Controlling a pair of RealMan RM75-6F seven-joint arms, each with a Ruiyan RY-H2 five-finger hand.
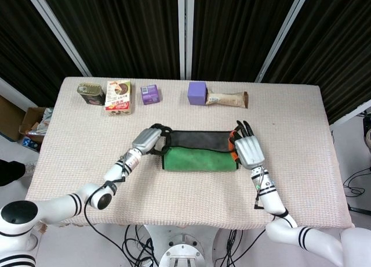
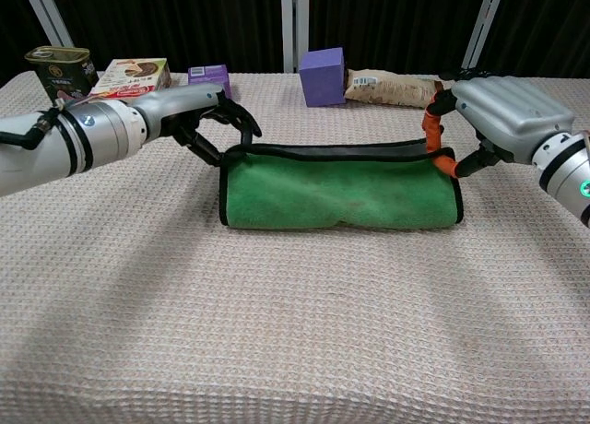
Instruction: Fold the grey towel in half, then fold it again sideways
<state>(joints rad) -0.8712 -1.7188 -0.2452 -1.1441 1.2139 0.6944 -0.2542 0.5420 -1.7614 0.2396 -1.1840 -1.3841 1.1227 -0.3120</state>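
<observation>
tin, boxes, purple cube, snack bar
</observation>
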